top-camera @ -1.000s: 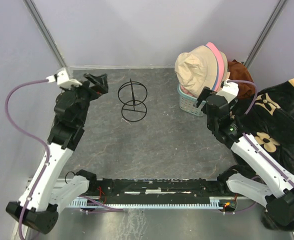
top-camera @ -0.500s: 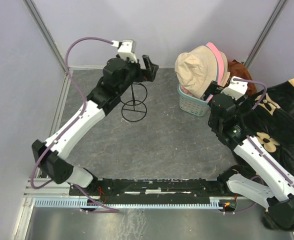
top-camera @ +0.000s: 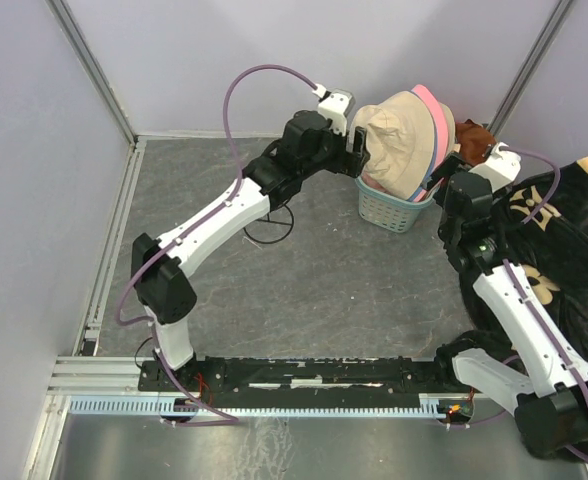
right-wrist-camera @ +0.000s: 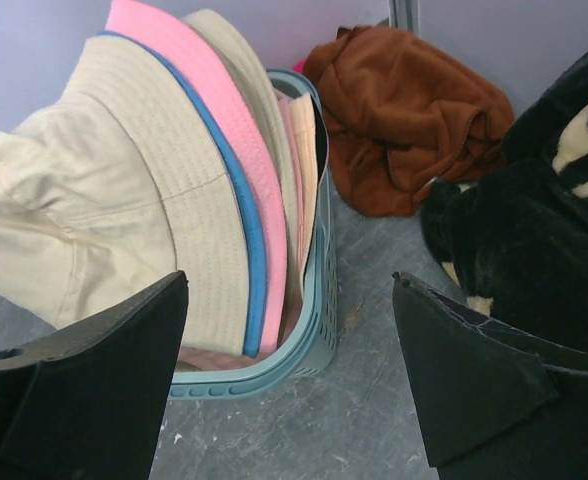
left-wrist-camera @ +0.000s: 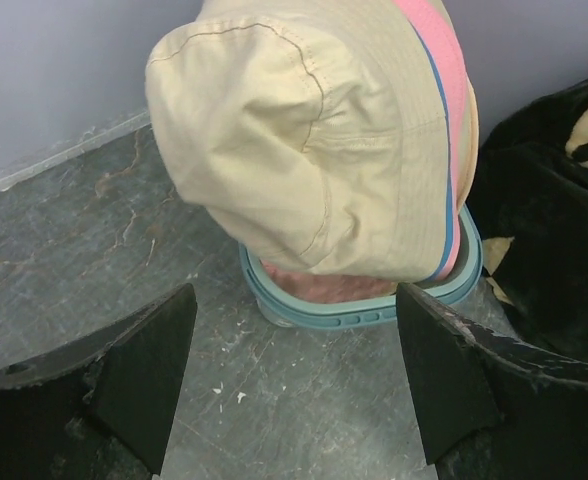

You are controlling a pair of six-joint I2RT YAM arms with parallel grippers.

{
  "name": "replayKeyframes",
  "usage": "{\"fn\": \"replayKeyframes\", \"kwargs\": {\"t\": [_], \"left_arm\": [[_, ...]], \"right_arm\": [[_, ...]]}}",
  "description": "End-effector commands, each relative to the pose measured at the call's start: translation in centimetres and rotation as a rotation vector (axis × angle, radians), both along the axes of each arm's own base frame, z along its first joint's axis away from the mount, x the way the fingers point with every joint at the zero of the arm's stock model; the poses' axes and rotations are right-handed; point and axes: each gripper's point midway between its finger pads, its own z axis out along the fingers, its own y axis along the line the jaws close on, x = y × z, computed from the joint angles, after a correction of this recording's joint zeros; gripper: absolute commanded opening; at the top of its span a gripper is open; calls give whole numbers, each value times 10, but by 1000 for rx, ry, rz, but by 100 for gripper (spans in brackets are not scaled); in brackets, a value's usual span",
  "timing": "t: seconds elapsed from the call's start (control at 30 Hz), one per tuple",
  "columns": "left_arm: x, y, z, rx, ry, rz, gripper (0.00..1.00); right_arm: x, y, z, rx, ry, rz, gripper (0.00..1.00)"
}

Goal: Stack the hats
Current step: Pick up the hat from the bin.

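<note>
The hats (top-camera: 406, 130), beige and pink, stand bunched on edge in a teal basket (top-camera: 384, 212) at the far right of the grey surface (top-camera: 324, 290). The left tool (left-wrist-camera: 294, 330) hangs just beside the outermost beige hat (left-wrist-camera: 294, 150), jaws wide apart and empty. The right tool (right-wrist-camera: 289, 330) faces the basket from the other side, likewise spread, holding nothing. A brown cloth (right-wrist-camera: 404, 110) lies behind the basket, with a black blanket (top-camera: 559, 240) to the right.

Teal basket (left-wrist-camera: 359, 316): interior and far rim hidden by the hats (left-wrist-camera: 304, 150); their number cannot be told. Black blanket (top-camera: 574, 235): cut off at top view's right edge
</note>
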Motion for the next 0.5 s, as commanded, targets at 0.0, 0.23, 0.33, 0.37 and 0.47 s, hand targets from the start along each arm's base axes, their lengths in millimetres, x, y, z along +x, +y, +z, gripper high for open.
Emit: {"fn": "replayKeyframes", "kwargs": {"t": [0.0, 0.23, 0.33, 0.37, 0.47], "left_arm": [[10, -11, 19, 27, -81, -10, 86], [26, -28, 3, 61, -88, 3, 85], [36, -30, -2, 79, -96, 38, 85], [40, -29, -4, 85, -99, 56, 85], [50, -29, -9, 101, -109, 85, 83]], "right_arm": [[10, 6, 11, 77, -15, 56, 91], [18, -1, 2, 88, -6, 57, 91], [22, -1, -2, 95, 0, 64, 91], [23, -1, -3, 98, 0, 68, 91], [27, -1, -7, 104, 5, 75, 90]]}}
